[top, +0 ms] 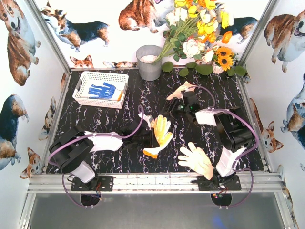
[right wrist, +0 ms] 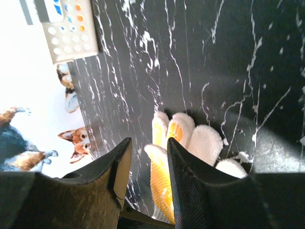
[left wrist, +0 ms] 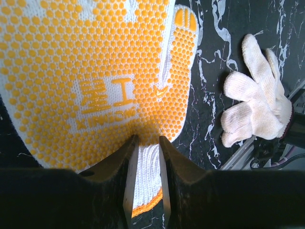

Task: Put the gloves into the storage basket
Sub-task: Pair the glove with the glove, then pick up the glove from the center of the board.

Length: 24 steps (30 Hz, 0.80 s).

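**Glove and Basket Status: Both Arms at Mid-Table**

The yellow glove [top: 160, 132] [left wrist: 95, 71] is white knit with yellow grip dots and an orange-edged cuff. It is at table centre. The left gripper [top: 145, 141] [left wrist: 148, 140] is clamped on its cuff.

The peach-tan glove [top: 183, 89] [right wrist: 190, 138] lies on the far side of the right gripper [top: 175, 101] [right wrist: 148, 145]. The jaws do not pinch it.

The cream-white glove [top: 196, 160] [left wrist: 255, 112] lies flat near the front rail [top: 143, 179], beside the right arm's base.

The blue-patterned glove [top: 102, 90] lies inside the storage basket [top: 102, 74] [right wrist: 71, 33], at the far-left corner of the table [top: 95, 119].

Bare marble surface separates the basket from the central gloves. The grey bucket [top: 148, 64] stands near the basket's far-right corner, not touching it. Printed walls [top: 28, 95] close three sides.
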Each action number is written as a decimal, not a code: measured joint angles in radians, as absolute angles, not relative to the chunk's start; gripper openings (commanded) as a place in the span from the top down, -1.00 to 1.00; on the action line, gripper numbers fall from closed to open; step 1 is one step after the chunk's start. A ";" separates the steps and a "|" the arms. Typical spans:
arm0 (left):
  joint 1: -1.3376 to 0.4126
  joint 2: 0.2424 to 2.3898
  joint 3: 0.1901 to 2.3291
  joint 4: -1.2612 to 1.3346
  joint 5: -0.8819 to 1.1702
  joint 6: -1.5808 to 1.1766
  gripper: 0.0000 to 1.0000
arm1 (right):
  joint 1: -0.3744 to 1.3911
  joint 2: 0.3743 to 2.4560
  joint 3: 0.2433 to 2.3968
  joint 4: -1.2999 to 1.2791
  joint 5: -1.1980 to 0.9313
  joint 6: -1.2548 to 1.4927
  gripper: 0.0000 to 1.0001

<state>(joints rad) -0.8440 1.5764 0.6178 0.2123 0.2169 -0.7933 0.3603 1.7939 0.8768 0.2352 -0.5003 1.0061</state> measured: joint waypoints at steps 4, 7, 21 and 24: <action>-0.845 1.562 0.603 0.220 0.208 -0.804 0.54 | 0.326 1.795 0.893 0.247 -0.519 1.008 0.23; -0.846 1.549 0.595 0.220 0.205 -0.811 0.43 | 0.300 1.792 0.894 0.241 -0.524 0.997 0.22; -0.788 1.360 0.720 -0.034 0.150 -0.791 -0.23 | 0.203 1.419 0.804 -0.007 -0.561 0.881 0.01; -0.721 1.314 0.731 -0.143 0.132 -0.761 -0.26 | 0.208 1.288 0.754 -0.099 -0.578 0.876 -0.02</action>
